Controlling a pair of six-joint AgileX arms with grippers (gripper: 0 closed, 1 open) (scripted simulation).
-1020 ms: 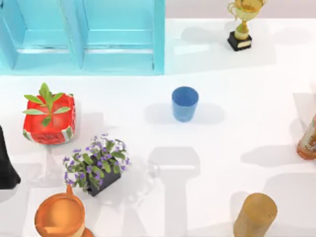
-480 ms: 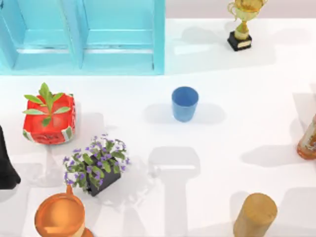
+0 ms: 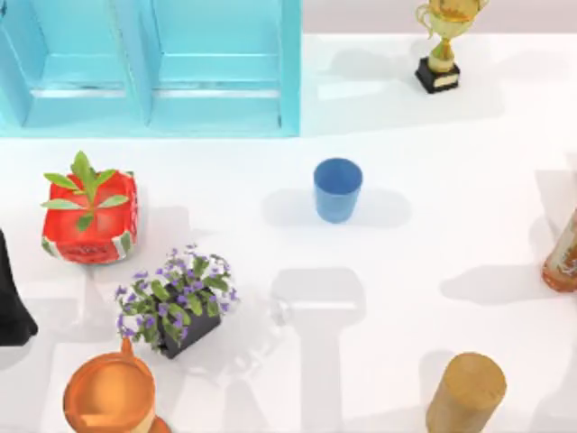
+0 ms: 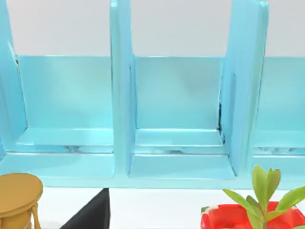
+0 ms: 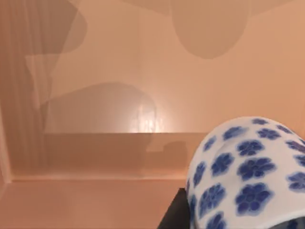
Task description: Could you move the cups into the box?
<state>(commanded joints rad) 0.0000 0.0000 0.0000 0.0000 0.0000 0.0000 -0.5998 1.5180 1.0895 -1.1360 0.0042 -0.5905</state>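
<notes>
White tabletop (image 3: pixel 433 234), glossy, with soft grey shadows lying across it; a pale band of wall runs along its far edge, at the top of the overhead view.

Turquoise box (image 3: pixel 149 68) at the far left, largest thing on the table; tall walls, dividing walls, at least three compartments open toward the table; my left wrist view looks into those compartments (image 4: pixel 178 100), all bare inside.

Red watermelon-patterned planter (image 3: pixel 90 216) with a green sprig, near the left edge, in front of the box; dark pot of purple flowers (image 3: pixel 176 302) nearer the front; orange round vessel (image 3: pixel 108 392) at the front left corner; a black shape (image 3: pixel 13 307) at the left edge, I cannot tell what it is.

Tan wooden cylinder (image 3: pixel 466 392) at the front right; an orange-brown object (image 3: pixel 563 257) cut by the right edge; gold trophy (image 3: pixel 444 41) on a black base at the far right.

Blue cup (image 3: pixel 337 189) upright, mid-table, well apart from the box, rim up.

White cup with dark-blue flowers (image 5: pixel 248 176) close before my right wrist camera, over a tan, wood-like surface; a dark edge beside it; I cannot tell whether my right fingers hold it, nor how my left fingers stand.
</notes>
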